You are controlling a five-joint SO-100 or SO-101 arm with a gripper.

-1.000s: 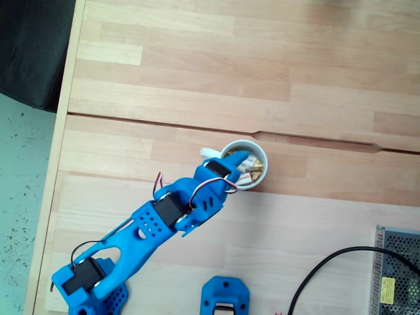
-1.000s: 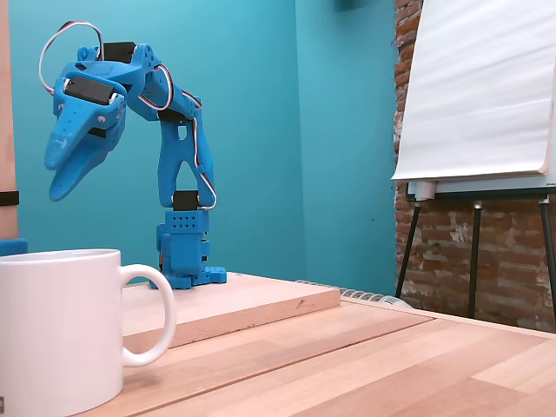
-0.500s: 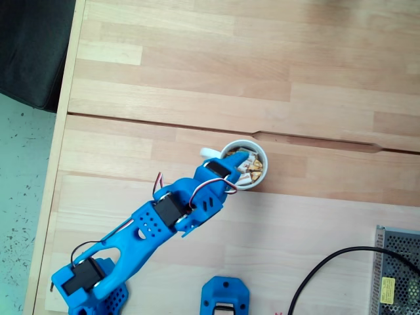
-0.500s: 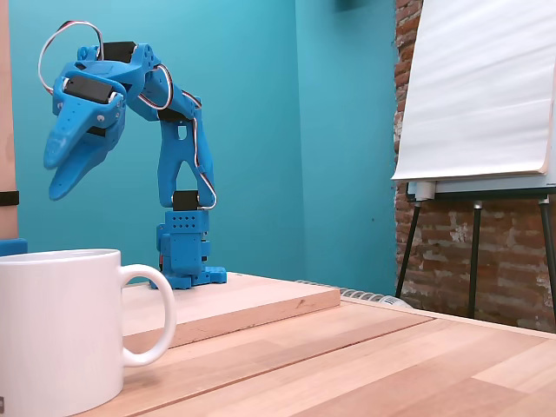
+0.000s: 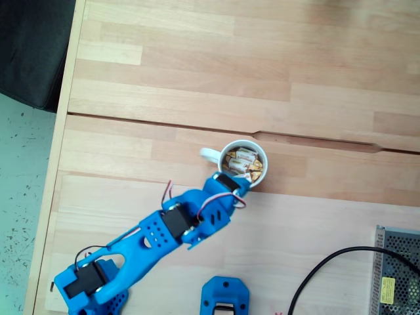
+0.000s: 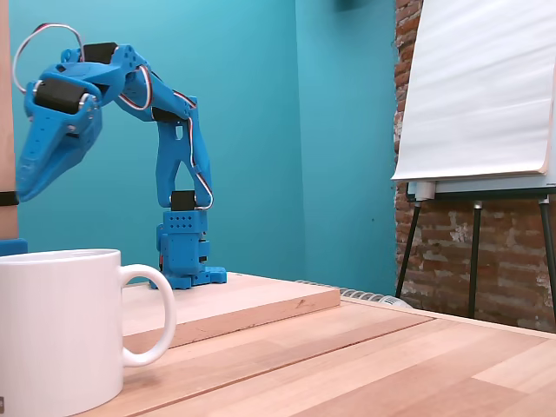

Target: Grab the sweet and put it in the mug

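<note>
Seen from above in a fixed view, the small round white ceramic mug (image 5: 243, 163) stood on a pale, jointed wooden table (image 5: 197, 79), its loop handle pointing left. Inside it lay several small wrapped sweets (image 5: 244, 157), with white wrappers, orange-brown marks and golden-yellow twisted ends. The blue plastic gripper (image 5: 231, 184) of the matte, 3D-printed arm hovered at the mug's lower-left rim, so the sweets lay just beyond its tip, inside the cup and free of the jaws. In that view I could not tell how the jaws stood. A black cable (image 5: 328, 269) curved across the lower right beside a perforated grey metal box (image 5: 397, 269). In the low side-on fixed view, the mug (image 6: 61, 330) filled the lower left with its glossy wall and handle, hiding its contents. High above it the gripper (image 6: 22, 187) pointed down with its tapered jaws drawn together, holding nothing. That view also showed a teal wall (image 6: 261, 113), a brick wall (image 6: 443, 252) and a white flip chart on an easel (image 6: 482, 87).
</note>
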